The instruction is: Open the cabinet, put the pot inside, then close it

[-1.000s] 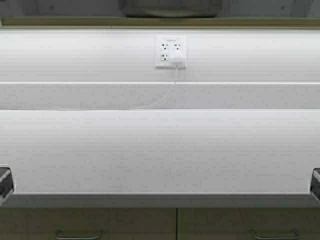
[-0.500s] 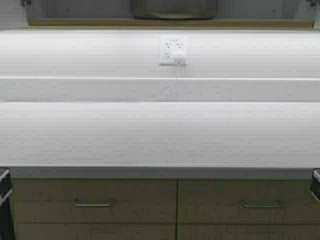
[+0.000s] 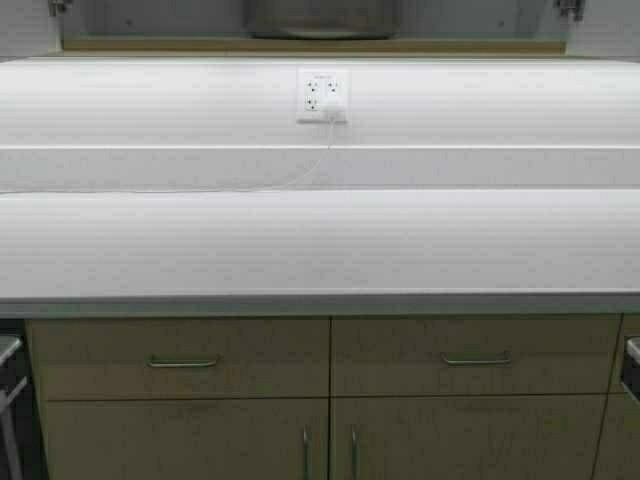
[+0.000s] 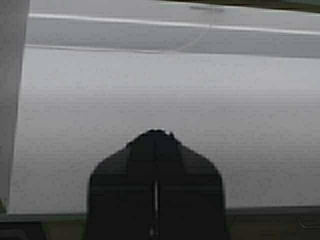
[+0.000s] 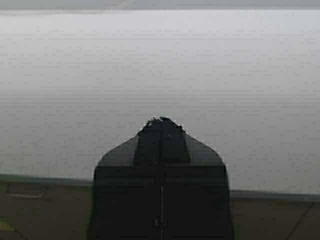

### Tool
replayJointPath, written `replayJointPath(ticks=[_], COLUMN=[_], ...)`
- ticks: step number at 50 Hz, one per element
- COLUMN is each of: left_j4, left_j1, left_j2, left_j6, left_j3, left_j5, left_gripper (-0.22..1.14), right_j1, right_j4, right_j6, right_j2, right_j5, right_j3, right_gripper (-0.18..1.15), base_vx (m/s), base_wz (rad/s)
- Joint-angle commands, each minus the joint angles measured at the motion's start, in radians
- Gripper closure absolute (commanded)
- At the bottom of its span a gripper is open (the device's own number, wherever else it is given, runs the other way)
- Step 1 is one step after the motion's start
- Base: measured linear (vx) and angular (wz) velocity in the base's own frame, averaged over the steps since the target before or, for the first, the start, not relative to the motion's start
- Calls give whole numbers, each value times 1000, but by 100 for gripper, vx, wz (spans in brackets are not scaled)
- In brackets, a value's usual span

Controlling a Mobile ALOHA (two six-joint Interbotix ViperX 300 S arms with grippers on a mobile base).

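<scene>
The pot [image 3: 322, 17] shows only as its dark grey lower part at the top centre of the high view. It stands on the bottom shelf [image 3: 200, 45] of the wall cabinet, whose pale grey inside [image 3: 150, 18] is exposed. The open cabinet doors are partly in view, beside their hinges [image 3: 571, 8] at the top corners. My left gripper [image 4: 156, 132] and right gripper [image 5: 161, 120] are both shut and empty, held low before the counter's front edge, far below the pot. In the high view only slivers of the arms show at the lower left [image 3: 8, 350] and lower right [image 3: 632, 362].
A long white countertop [image 3: 320, 240] runs across, with a white backsplash, a wall outlet [image 3: 322, 95] and a thin white cable [image 3: 300, 175]. Below are base drawers with horizontal handles [image 3: 183, 362] and base cabinet doors [image 3: 200, 440].
The robot has backed away from the counter: the counter's front edge has risen in the high view, and the base drawers and doors below it have come into view. Both grippers stay shut.
</scene>
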Motion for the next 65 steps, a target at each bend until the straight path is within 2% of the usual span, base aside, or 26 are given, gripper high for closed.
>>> replayJointPath(ticks=[1, 7, 13, 22, 27, 38, 48, 59, 65], left_j4=[3, 44, 92, 92, 87, 80, 20, 3, -2], left_j1=[129, 245, 268, 370, 419, 422, 385, 279, 215], left_j2=[-83, -107, -38, 130, 236, 408, 548, 718, 764], left_j6=[38, 78, 78, 44, 20, 12, 12, 12, 11], left_j3=[-18, -48, -140, -296, -391, -569, -699, -870, -911], left_j5=[49, 60, 60, 57, 54, 52, 55, 57, 66], left_gripper=[88, 88, 88, 88, 88, 88, 88, 88, 88], right_j1=[-81, -222, -408, -683, -767, -788, -767, -672, -588], right_j4=[-11, -21, -46, -54, -48, -46, -35, -35, -34], right_j6=[-12, -23, -35, -37, -28, -32, -26, -29, -29], right_j2=[-89, -150, -161, -95, -12, 232, 428, 561, 601], right_j5=[48, 58, 55, -23, -83, -124, -129, -98, -81], right_j3=[-25, -31, -77, -184, -255, -451, -618, -778, -828], right_gripper=[89, 89, 89, 89, 89, 90, 90, 90, 90], base_vx=[-22, -20, -15, -11, -10, -8, -4, -2, 0], base_wz=[0, -2, 2, 0, 1, 1, -1, -1, 0])
